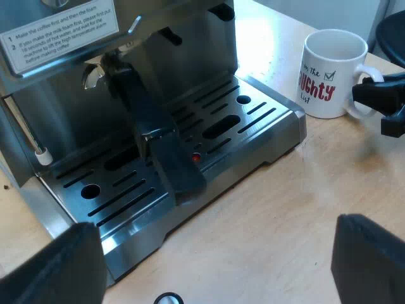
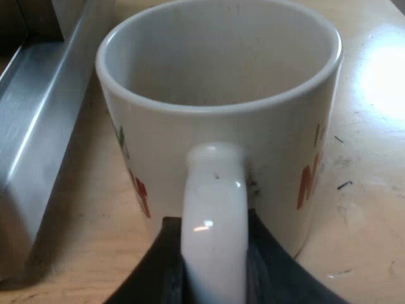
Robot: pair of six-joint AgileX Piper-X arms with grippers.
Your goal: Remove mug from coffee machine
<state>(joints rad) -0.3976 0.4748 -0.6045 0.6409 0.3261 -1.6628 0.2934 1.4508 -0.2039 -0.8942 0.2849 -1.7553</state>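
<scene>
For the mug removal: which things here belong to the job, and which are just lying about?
Job: mug, on the table beside the espresso machine; right gripper, closed on its handle.
Lying about: holder handle with black end, locked into the machine's front; left gripper, open above the table.

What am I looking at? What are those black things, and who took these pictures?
This is a robot with two arms, and each arm carries a camera near its gripper, a hand of two black fingers. The left arm's camera looks past its own left gripper, open wide, at a shiny espresso machine with a dark handle on its front. A white mug stands on the wooden table beside the machine. The right arm's camera sits close to the mug: the right gripper pinches the mug's handle.
</scene>
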